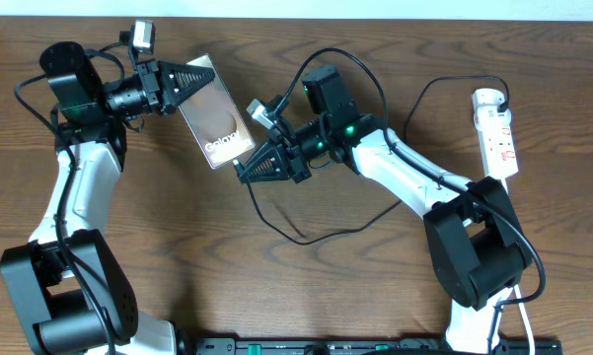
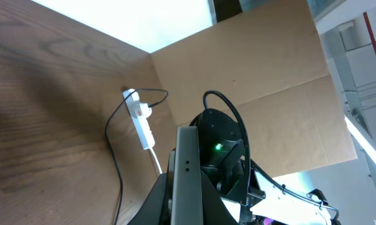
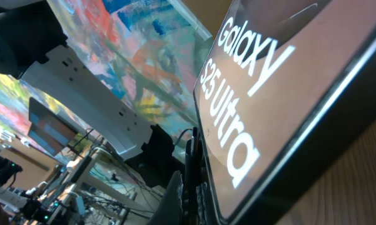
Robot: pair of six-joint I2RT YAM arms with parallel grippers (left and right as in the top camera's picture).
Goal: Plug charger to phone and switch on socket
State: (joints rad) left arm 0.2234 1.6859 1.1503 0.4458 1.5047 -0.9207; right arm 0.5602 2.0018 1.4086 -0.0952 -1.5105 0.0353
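Note:
The phone (image 1: pixel 218 122), a brownish slab with white "Galaxy" lettering, is tilted and held off the table at its far end by my left gripper (image 1: pixel 193 81). In the left wrist view it stands edge-on between the fingers (image 2: pixel 186 178). My right gripper (image 1: pixel 249 166) is at the phone's near edge, shut on the charger's plug end (image 3: pixel 191 178). The thin black cable (image 1: pixel 306 241) loops over the table behind it. In the right wrist view the phone (image 3: pixel 256 87) fills the frame right beside the plug. The white socket (image 1: pixel 497 130) lies at the far right, seen also in the left wrist view (image 2: pixel 141 120).
A brown cardboard wall (image 2: pixel 269 81) stands behind the socket. The right arm's white link (image 1: pixel 405 173) stretches across the table's middle right. The arm bases stand at the near edge.

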